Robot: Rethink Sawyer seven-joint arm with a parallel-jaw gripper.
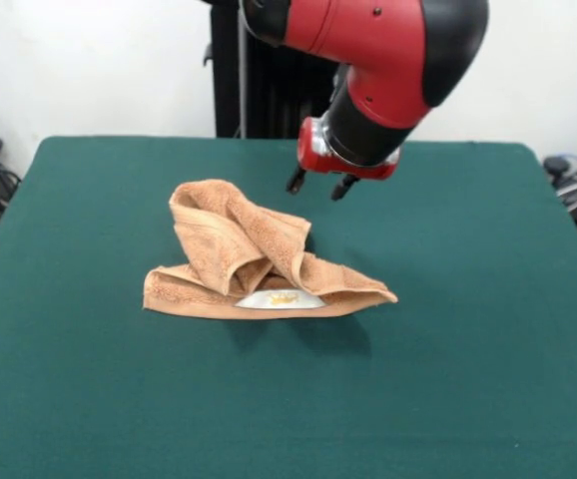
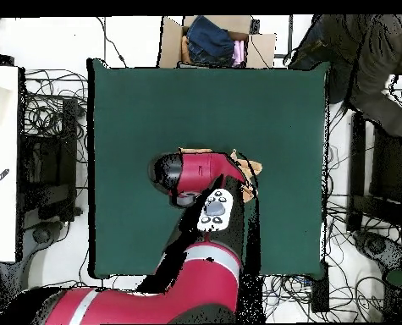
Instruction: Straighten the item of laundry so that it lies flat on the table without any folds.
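The table (image 1: 488,329) carries the towel (image 1: 254,254) near its middle, bunched into a peaked heap: several layers fold over one another, and a white label (image 1: 281,298) peeks out at the low front edge. The gripper (image 1: 318,184) hangs behind the towel's right part, above it and not touching, its two dark fingertips (image 1: 295,181) apart and holding nothing. In the overhead view the arm hides most of the cloth. To do this step well, I judge it should pinch a single top fold near the peak, not the whole stack, then draw it outward from the heap.
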